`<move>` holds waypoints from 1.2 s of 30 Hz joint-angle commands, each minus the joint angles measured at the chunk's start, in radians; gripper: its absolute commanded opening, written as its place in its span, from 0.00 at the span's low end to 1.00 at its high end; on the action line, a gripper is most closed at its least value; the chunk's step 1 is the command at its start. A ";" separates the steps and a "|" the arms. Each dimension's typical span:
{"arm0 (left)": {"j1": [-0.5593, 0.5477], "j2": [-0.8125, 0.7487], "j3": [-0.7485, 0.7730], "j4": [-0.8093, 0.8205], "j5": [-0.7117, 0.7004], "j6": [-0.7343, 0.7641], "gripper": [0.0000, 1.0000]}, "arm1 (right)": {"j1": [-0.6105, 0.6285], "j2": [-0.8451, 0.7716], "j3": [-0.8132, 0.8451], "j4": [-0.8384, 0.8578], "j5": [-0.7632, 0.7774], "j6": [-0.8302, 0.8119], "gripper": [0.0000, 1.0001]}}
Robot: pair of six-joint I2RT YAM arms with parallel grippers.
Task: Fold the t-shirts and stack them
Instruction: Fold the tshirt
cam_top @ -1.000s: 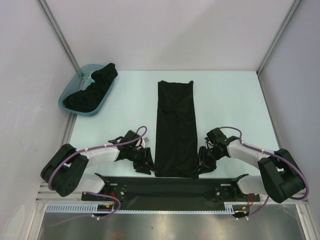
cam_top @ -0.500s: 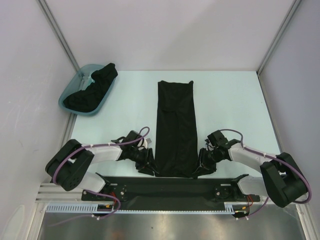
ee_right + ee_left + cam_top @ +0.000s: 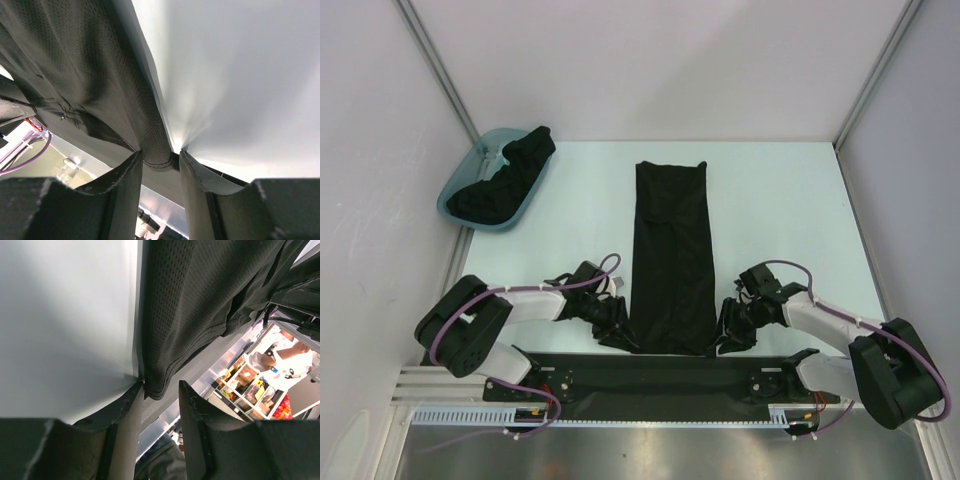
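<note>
In the overhead view, the teal tub [image 3: 460,195] at the far left corner of the table [image 3: 790,200] is holding a heap of black t-shirts [image 3: 505,175]. They are merging into one dark lump, so their number is not showing. Near the front edge the left gripper [image 3: 616,326] is lying low at the left near corner of the long folded t-shirt [image 3: 670,250]. It is black on black, and its fingers are blurring into the cloth. The left wrist camera is settling that: the jaws are standing apart around the hemmed corner. One finger [image 3: 127,407] is touching the cloth and the other is clear of it, so nothing is being squeezed.

The shirt is lying as a narrow strip down the middle of the table, ending just beside the dark base plate [image 3: 670,370]. At its right near corner the right gripper [image 3: 732,336] is equally hard to read from overhead. Its own camera is showing both fingers [image 3: 127,180] standing apart around a rolled fold of the hem, not yet grasping the shirt. Both wrist views are cutting off most of the garment.
</note>
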 commanded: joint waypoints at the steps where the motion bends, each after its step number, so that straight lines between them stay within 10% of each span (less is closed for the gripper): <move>1: -0.005 0.008 -0.009 -0.012 -0.103 0.009 0.41 | -0.014 -0.019 -0.046 0.002 0.125 -0.033 0.43; 17: -0.015 0.011 -0.066 0.131 -0.125 -0.054 0.36 | -0.026 0.009 -0.121 0.173 0.122 -0.002 0.32; 24: -0.035 0.000 -0.072 0.175 -0.126 -0.055 0.08 | -0.026 -0.011 -0.113 0.160 0.114 -0.024 0.01; 36: -0.053 -0.188 0.104 -0.012 -0.269 0.040 0.00 | -0.069 -0.120 0.055 0.115 0.056 -0.037 0.00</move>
